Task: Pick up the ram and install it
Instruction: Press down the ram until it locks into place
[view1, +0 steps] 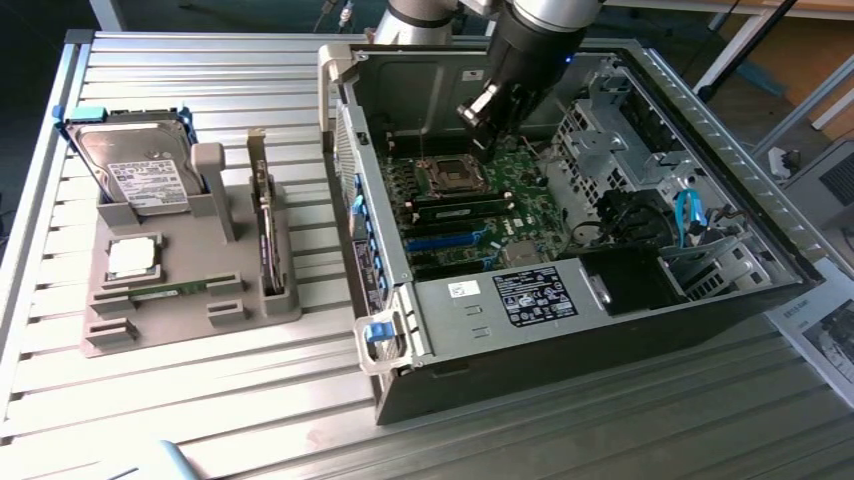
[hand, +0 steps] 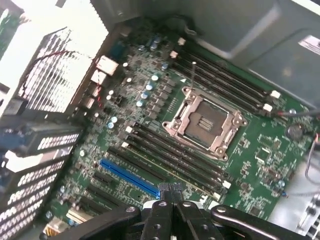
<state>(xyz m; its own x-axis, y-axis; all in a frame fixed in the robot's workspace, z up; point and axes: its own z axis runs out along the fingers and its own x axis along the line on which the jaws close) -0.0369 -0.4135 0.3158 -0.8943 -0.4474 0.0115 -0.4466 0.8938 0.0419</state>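
Note:
The ram (view1: 174, 290), a thin green stick, lies flat in a slot of the grey holder tray (view1: 114, 335) on the exterior view's left. My gripper (view1: 483, 135) hangs inside the open computer case (view1: 561, 300), far from the ram and just above the motherboard by the empty processor socket (view1: 447, 175). In the wrist view the gripper (hand: 172, 200) is shut with nothing between its black fingers. Below it run the long memory slots (hand: 170, 160) beside the socket (hand: 205, 122). Whether a stick sits in one of those slots I cannot tell.
The holder tray also carries a silver hard drive (view1: 134, 170), a square silver processor (view1: 134, 258) and an upright card (view1: 271, 240). Case walls, a drive cage (view1: 601, 130) and blue cables (view1: 687, 215) surround the motherboard. The slatted metal table (view1: 200, 420) extends in front.

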